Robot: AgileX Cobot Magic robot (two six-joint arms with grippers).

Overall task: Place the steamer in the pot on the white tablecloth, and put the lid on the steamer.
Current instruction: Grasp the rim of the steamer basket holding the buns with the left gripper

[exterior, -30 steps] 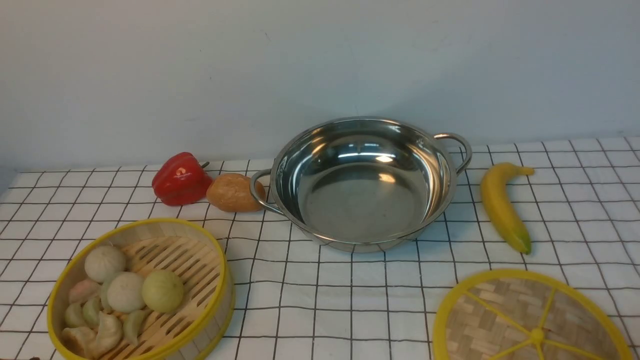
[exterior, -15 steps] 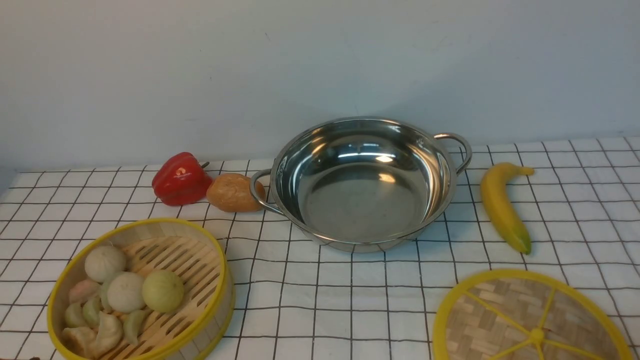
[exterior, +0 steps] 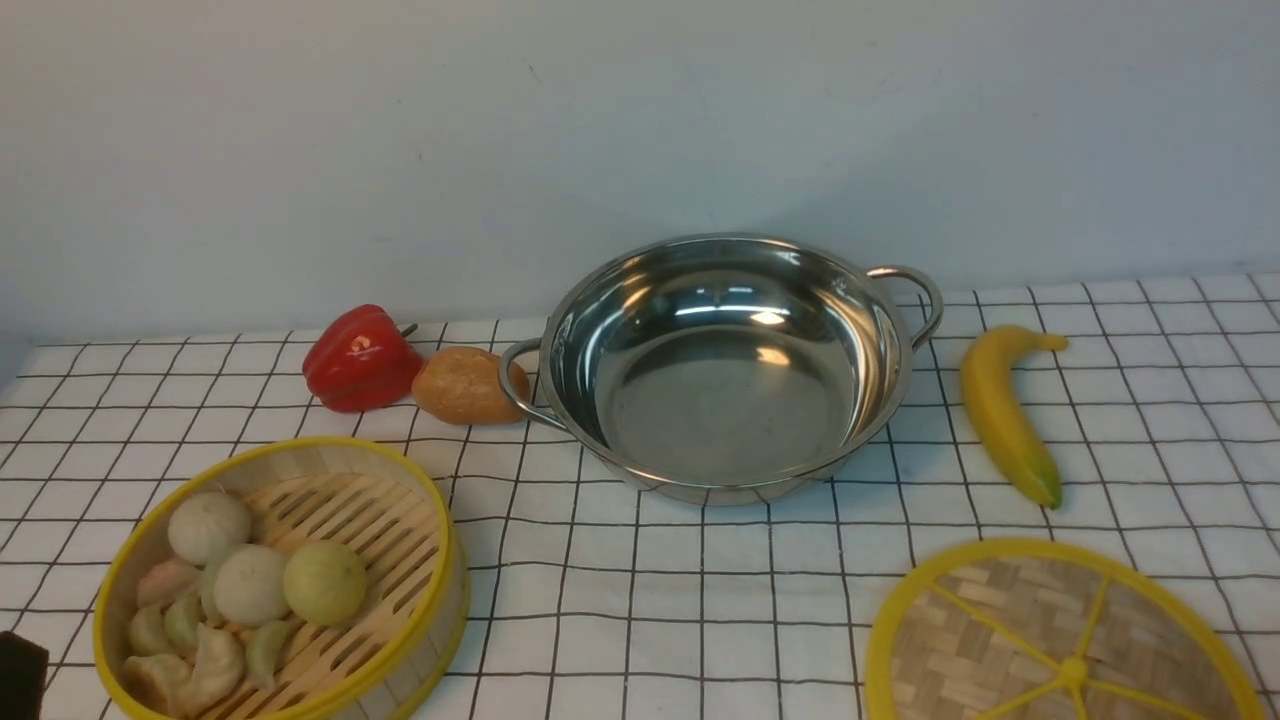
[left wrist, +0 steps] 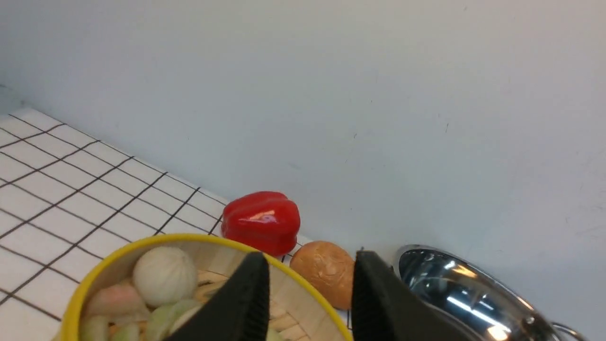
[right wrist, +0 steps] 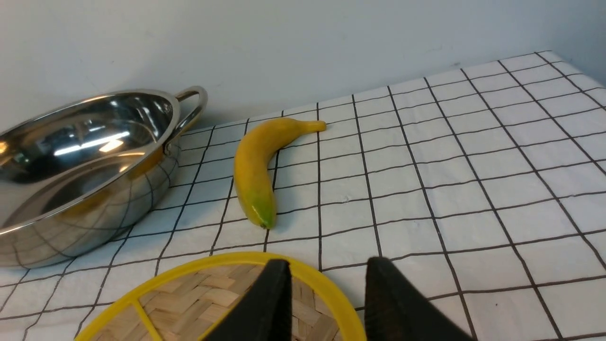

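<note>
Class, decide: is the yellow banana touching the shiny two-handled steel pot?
Apart. The right wrist view shows bare white checked cloth between the yellow banana and the shiny steel pot; the front view agrees.

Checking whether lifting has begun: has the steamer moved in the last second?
No. The steamer keeps its place against the grid lines of the white tablecloth in the front view.

The flat woven-bamboo lid with yellow spokes (exterior: 1000, 640) and the yellow-rimmed slatted bamboo steamer (exterior: 380, 520) both ran off the front view's bottom edge.
</note>
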